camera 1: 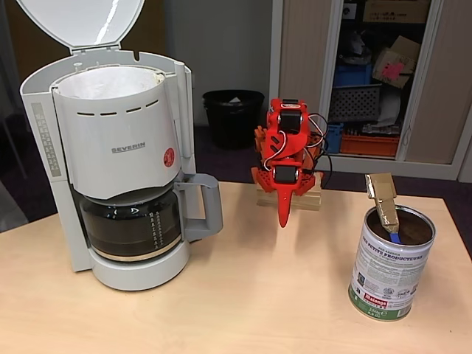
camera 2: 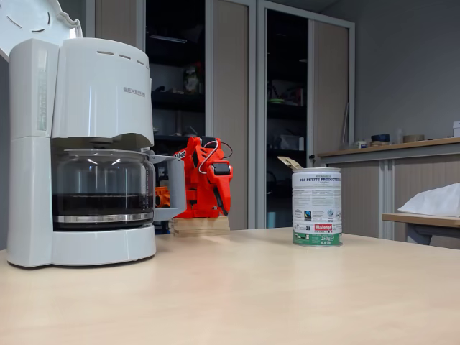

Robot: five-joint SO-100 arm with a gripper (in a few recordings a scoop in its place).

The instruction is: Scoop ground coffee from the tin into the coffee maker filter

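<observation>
The tin (camera 1: 385, 271) stands on the right of the table, with dark ground coffee (camera 1: 414, 230) showing inside it. A scoop with a cardboard-wrapped handle (camera 1: 381, 196) leans in the tin, its blue end in the grounds. At the left, the white coffee maker (camera 1: 122, 151) has its lid up, and the white paper filter (camera 1: 103, 82) lines the open basket. The red arm is folded at the back centre. Its gripper (camera 1: 283, 215) points down at the table, shut and empty, well apart from both tin and machine. In the low fixed view I see the tin (camera 2: 317, 208) and the gripper (camera 2: 224, 204).
A glass carafe (camera 1: 133, 227) holding dark liquid sits under the basket, its grey handle toward the arm. The raised lid (camera 1: 81, 22) stands above the machine. The arm sits on a wooden block (camera 1: 313, 199) at the table's far edge. A black bin (camera 1: 232, 114) stands on the floor behind.
</observation>
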